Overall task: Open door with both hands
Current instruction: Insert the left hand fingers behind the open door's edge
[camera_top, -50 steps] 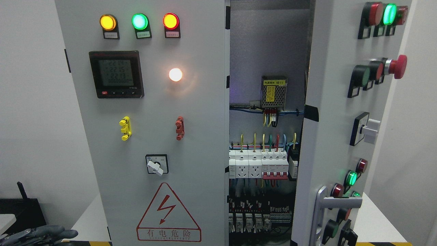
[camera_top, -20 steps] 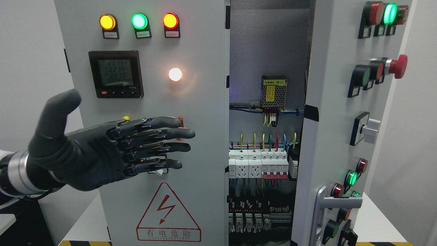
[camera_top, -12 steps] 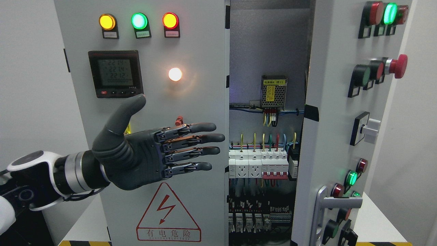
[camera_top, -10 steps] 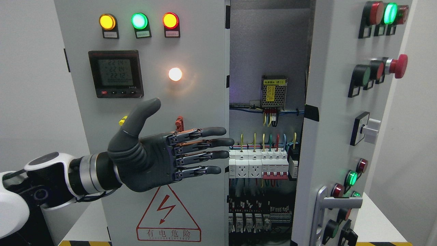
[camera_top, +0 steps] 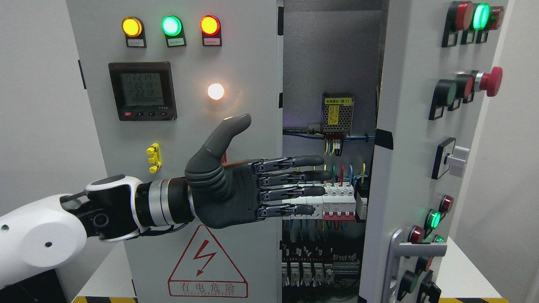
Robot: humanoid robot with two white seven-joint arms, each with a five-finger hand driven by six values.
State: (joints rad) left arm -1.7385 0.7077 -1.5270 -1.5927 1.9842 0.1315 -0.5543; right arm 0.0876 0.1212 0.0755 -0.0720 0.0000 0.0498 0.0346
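Reaching in from the lower left, our left hand (camera_top: 248, 189) sits in front of the electrical cabinet, palm side-on, all four fingers (camera_top: 294, 176) stretched flat and level, thumb raised, holding nothing. We see the fingertips extended past the inner edge of the left door (camera_top: 185, 139) and overlapping the gap between the doors, in front of the row of circuit breakers (camera_top: 337, 202); whether they touch anything there we cannot tell. The left door faces us flat (three lit indicator lamps (camera_top: 170, 26) along its top, digital meter (camera_top: 142, 91) below them, warning triangle (camera_top: 208, 263) near the bottom). The right door (camera_top: 417, 139) is swung partly outward, its face angled away, with a silver handle (camera_top: 400, 256) low on its near edge and a red mushroom button (camera_top: 490, 81) higher up. Inside, a power supply module (camera_top: 338, 112) is mounted on the back panel above coloured wiring.
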